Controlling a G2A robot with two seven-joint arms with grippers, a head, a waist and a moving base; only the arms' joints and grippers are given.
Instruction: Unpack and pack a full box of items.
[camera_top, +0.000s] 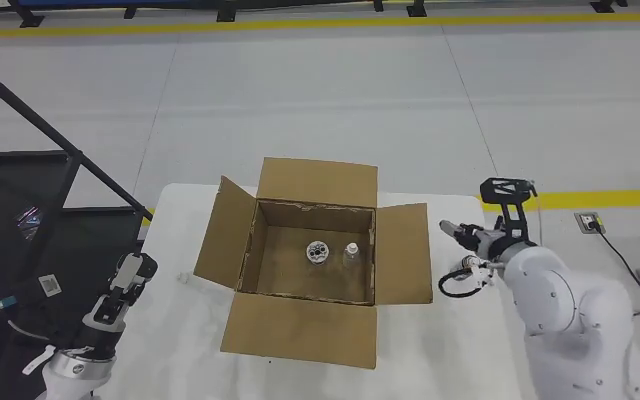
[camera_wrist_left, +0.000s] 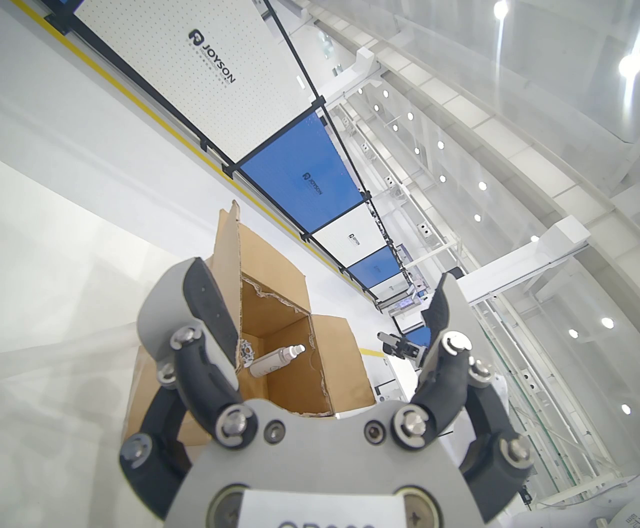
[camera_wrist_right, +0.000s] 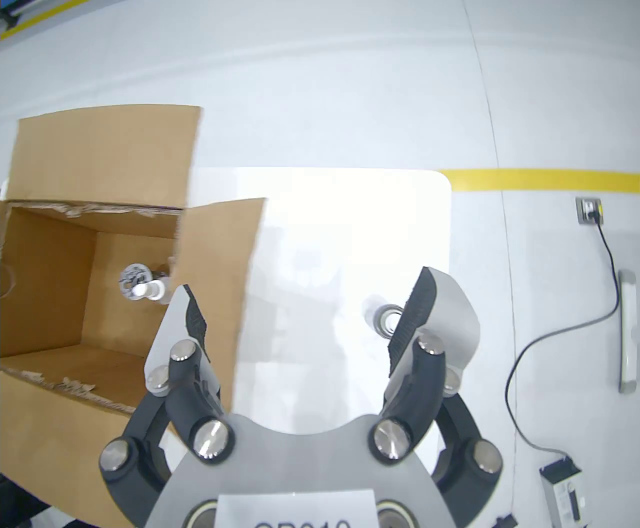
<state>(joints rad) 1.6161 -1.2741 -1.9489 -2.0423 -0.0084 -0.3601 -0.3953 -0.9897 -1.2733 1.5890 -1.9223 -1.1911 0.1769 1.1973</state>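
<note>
An open cardboard box (camera_top: 310, 330) stands mid-table with all flaps folded out. On its floor lie a small clear bottle with a white cap (camera_top: 351, 254) and a round patterned item (camera_top: 317, 250); both also appear in the left wrist view, bottle (camera_wrist_left: 275, 361) and round item (camera_wrist_left: 246, 351). My left gripper (camera_top: 138, 266) hangs open and empty off the box's left side, tilted up and out over the box (camera_wrist_left: 280, 320). My right gripper (camera_top: 455, 232) is open and empty just right of the right flap. In the right wrist view, a small round clear item (camera_wrist_right: 386, 319) sits on the table by one finger of the right gripper (camera_wrist_right: 305, 300).
The white table (camera_top: 440, 340) has bare room right of the box and a narrow strip on its left. A dark frame and black cloth (camera_top: 60, 230) stand off the left edge. A floor socket with a cable (camera_wrist_right: 590, 210) lies to the right, beyond the table.
</note>
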